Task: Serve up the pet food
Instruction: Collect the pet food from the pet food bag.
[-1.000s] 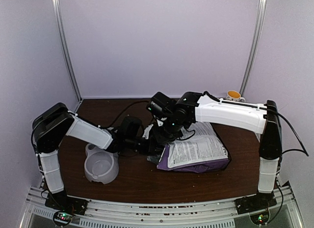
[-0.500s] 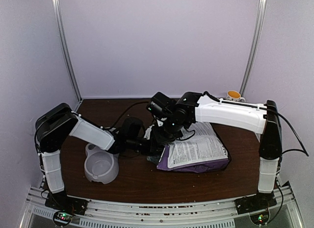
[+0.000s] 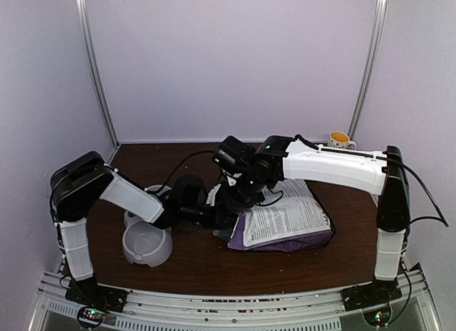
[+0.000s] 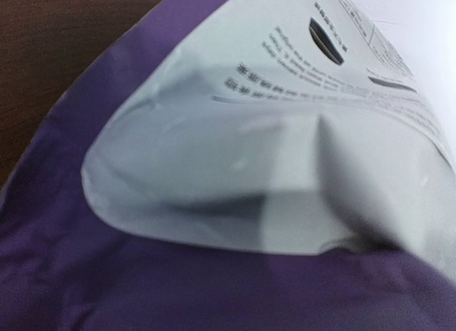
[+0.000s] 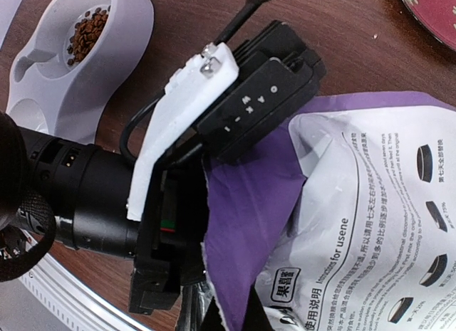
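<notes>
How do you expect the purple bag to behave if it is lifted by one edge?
The purple bag is probably floppy: its film creases and folds in the left wrist view. Its smooth, shiny surface may well slip in a light pinch.

The left arm (image 3: 132, 197) rises from the near left corner of the bench (image 3: 192, 263), folds at the shoulder and reaches low to the right, toward the bench's middle. Its wrist lies almost level. The left tool (image 3: 219, 217) points right with its fingers hidden, so how its jaws stand cannot be told. The right arm (image 3: 335, 167) stands upright at the near right corner, then stretches left, well above the bench. Its wrist bends down, and the right tool (image 3: 239, 196), closed, hangs close beside the left tool.
</notes>
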